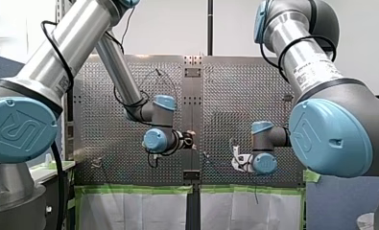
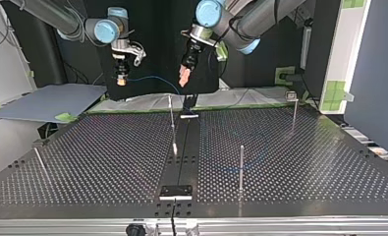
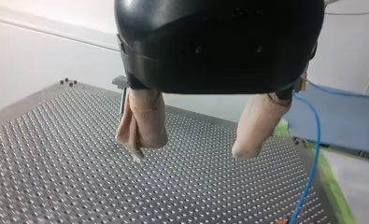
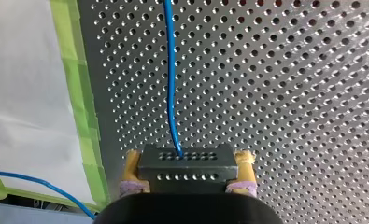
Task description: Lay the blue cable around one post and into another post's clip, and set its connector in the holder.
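1. Here, in the top view, my right gripper [image 2: 120, 81] hangs in the air up and left of the centre post [image 2: 172, 123]. The right wrist view shows its yellow pads [image 4: 131, 163] clenched on the black connector [image 4: 187, 165].
2. The blue cable [image 4: 170, 70] leaves the connector and, in the top view, runs rightward through the air to above the centre post.
3. My left gripper [image 2: 183, 79] hangs in the air behind that post. Its beige pads [image 3: 142, 123] are spread apart and hold nothing, and the cable passes beside them.
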`<action>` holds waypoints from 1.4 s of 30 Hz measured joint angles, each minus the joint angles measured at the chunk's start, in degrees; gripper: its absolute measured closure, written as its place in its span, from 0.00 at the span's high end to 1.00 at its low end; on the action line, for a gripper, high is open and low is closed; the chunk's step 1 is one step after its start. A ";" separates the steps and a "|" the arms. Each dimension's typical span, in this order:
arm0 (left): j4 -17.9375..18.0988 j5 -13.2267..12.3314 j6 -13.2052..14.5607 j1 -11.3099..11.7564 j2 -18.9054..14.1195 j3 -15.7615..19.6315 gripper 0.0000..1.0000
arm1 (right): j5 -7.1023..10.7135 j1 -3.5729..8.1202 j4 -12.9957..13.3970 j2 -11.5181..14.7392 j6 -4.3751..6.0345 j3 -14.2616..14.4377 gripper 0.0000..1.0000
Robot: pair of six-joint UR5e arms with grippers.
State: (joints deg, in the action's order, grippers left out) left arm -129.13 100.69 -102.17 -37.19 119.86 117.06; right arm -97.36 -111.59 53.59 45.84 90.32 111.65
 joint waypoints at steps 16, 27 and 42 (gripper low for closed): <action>6.28 -3.78 3.33 0.76 6.98 0.69 1.00 | -0.18 -1.23 -6.14 0.24 -4.45 -1.45 0.00; 7.00 -4.98 5.15 0.62 8.78 0.54 1.00 | 2.22 -1.51 -6.31 2.98 -2.83 -1.88 0.00; 8.51 -4.42 2.44 0.32 14.97 -4.09 1.00 | 6.21 -1.78 -9.00 3.67 0.22 -1.84 0.00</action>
State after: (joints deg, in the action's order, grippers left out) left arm -120.62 96.26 -99.73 -36.87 134.84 112.97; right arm -91.14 -113.37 44.60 49.51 90.55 109.81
